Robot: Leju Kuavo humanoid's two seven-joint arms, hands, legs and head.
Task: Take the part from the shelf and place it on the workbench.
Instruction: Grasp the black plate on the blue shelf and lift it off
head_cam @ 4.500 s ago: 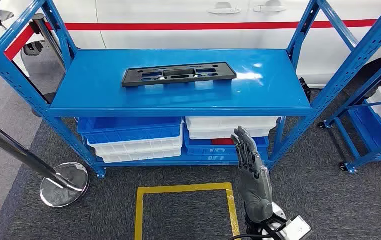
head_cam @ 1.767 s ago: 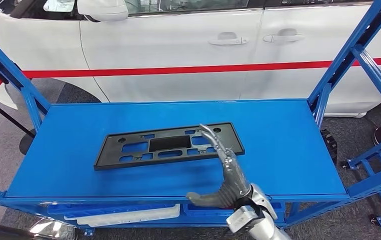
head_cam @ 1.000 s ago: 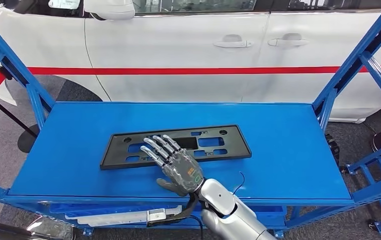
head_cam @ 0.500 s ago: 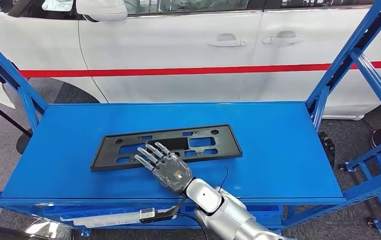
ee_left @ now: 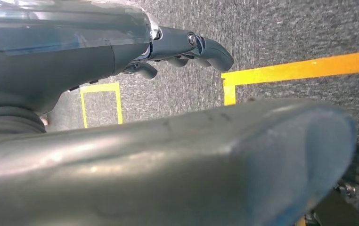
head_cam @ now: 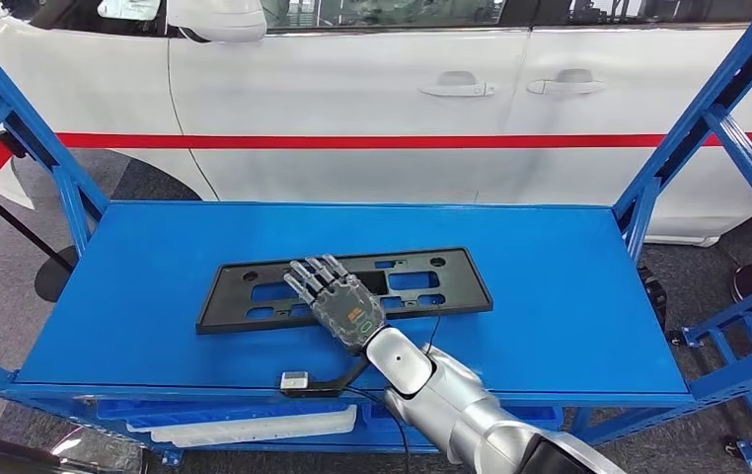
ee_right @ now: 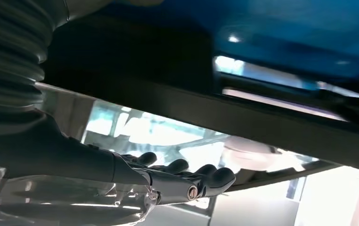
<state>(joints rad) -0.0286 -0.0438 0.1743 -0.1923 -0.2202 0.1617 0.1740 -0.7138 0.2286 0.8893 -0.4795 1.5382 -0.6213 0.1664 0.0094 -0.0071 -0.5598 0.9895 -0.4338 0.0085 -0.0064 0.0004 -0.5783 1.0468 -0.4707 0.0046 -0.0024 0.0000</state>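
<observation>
On shelf (head_cam: 560, 286): right hand (head_cam: 340, 301) flat over part (head_cam: 451, 284).

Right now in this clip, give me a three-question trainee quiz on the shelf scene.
1. True or false: the flat black plastic frame with cut-outs lies on the top deck of the blue metal shelf.
2. Multiple choice: where is the robot's right hand?
A. flat over the frame's middle, fingers spread
B. hanging beside the shelf's leg
C. on the white car's door handle
3. Fill in: behind the shelf stands a white car with a ___ barrier belt stretched in front of it.

Key: 1 true; 2 A; 3 red. The hand has not gripped the frame; the left hand hangs over the grey carpet.
</observation>
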